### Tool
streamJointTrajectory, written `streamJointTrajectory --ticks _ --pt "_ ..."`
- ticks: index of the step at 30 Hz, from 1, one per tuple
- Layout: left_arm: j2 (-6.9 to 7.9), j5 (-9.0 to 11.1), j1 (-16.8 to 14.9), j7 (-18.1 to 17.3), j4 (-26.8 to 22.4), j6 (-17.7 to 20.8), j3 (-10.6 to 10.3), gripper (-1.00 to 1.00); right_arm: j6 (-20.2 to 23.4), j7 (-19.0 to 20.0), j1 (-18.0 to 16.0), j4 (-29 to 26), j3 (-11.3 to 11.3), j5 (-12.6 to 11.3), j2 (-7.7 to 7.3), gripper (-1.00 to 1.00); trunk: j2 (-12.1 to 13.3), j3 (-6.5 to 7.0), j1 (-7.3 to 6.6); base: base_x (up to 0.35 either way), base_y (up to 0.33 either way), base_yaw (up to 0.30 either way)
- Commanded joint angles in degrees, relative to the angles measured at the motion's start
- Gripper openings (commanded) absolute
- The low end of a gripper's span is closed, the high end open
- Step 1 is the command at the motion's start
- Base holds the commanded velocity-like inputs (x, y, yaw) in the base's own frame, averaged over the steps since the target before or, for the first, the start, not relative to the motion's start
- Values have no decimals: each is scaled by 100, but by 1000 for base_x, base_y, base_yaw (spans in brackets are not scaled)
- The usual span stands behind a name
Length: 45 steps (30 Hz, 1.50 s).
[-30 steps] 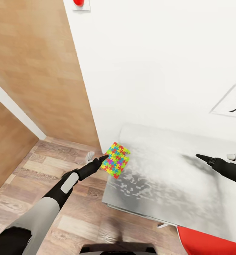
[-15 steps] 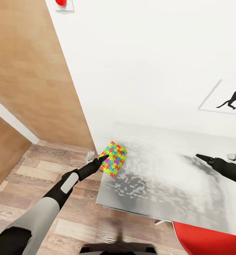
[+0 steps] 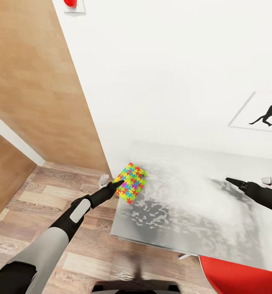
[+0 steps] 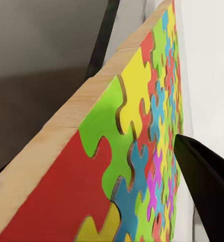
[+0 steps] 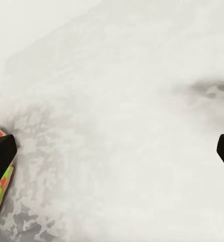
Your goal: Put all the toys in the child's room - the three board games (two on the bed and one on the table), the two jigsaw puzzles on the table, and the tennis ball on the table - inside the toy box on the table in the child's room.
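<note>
Left gripper (image 3: 118, 182) clamped on jigsaw puzzle (image 3: 131, 183) at the table (image 3: 201, 212) corner, a thin edge hold; any tilt could let it slip floorward.

A white wall (image 3: 164, 69) fills most of the head view, plain and evenly lit. On it at the right hangs a white picture (image 3: 261, 114) with a black silhouette figure. High at the left a small white plate with a red knob (image 3: 72, 4) sits on the wall. Beside the wall stands a tall wood-grain panel (image 3: 34, 81) with a white strip (image 3: 13, 136) crossing it. The floor (image 3: 91, 245) is wood planks in mixed brown and grey. The tabletop (image 3: 193, 208) is pale, mottled grey-white. A red rounded object (image 3: 242, 277) shows below its near edge.
</note>
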Motion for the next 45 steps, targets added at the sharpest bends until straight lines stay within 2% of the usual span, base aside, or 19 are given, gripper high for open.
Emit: streamJointTrajectory --ticks 1,25,33,39,45 --pt "9 15 -3 3 4 13 -28 -100 27 59 -5 -1 -8 56 1 100 -9 -8 3 0 0 -2" --pt "12 37 1 -14 -2 13 -23 -100 27 58 -5 -1 -3 56 12 100 -9 -8 3 0 0 0" --pt "22 42 22 -203 -24 19 4 -100 27 59 -5 -1 5 56 24 100 -9 -8 3 0 0 0" --pt "28 49 75 -304 -235 24 11 -100 27 57 -5 -1 10 52 29 100 -9 -8 3 0 0 0" --pt "47 82 298 -332 -682 56 23 -100 27 54 -5 -1 38 48 33 100 -9 -8 3 0 0 0"
